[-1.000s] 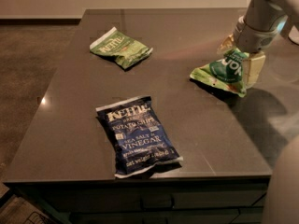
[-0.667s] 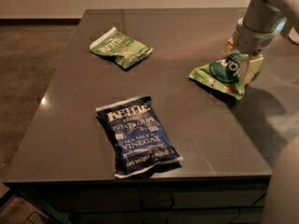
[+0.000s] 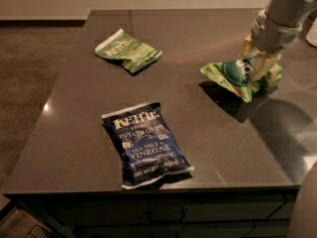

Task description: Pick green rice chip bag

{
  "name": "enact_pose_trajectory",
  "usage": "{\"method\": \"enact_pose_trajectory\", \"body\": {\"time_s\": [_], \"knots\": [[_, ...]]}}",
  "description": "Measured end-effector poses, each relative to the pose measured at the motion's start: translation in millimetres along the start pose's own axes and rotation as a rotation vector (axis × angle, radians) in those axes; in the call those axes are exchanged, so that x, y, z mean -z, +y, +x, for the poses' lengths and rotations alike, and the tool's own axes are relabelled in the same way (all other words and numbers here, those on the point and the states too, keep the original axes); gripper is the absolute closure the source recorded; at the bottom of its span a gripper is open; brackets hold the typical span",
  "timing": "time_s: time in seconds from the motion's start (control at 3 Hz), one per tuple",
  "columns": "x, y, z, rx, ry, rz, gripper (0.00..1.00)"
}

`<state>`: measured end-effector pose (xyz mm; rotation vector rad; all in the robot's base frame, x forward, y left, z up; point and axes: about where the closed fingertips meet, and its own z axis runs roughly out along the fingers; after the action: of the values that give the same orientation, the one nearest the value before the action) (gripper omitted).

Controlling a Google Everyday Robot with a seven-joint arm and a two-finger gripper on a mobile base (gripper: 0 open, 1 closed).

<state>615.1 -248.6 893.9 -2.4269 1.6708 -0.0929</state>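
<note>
- Dark table (image 3: 74,148) fills most of the view, with brown floor (image 3: 34,73) to the left and a pale wall strip behind it.
- Rice chip bag (image 3: 225,73) is at the right side of the table, tilted, with its left corner pointing toward the middle. Its shadow lies beneath it, and I judge it still resting on the surface.
- Gripper (image 3: 255,66) reaches down from the arm (image 3: 285,14) at top right, and its fingers are closed on the middle of the bag. Gripping at the middle explains why the left and right ends stick out.
- Green Kettle bag (image 3: 128,49) lies flat at the back left, well apart from the held bag.
- Blue Kettle bag (image 3: 147,144) lies flat near the front edge, its lower corner close to the lip, also well apart.
- Bare tabletop separates the held bag from both others, so I judge a straight lift or a pull back to the right to be unobstructed.
- Right table edge sits near the arm and is partly out of view, so the room beyond it cannot be judged.
- Risk, as judged: a mid-bag hold on a puffy bag could slip or let it swing.
</note>
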Motion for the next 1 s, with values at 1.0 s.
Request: {"method": "enact_pose_trajectory", "body": {"time_s": [1.0], "knots": [[91.1, -12.2, -55.4, -0.073, -0.187, 0.153, 1.00]]}}
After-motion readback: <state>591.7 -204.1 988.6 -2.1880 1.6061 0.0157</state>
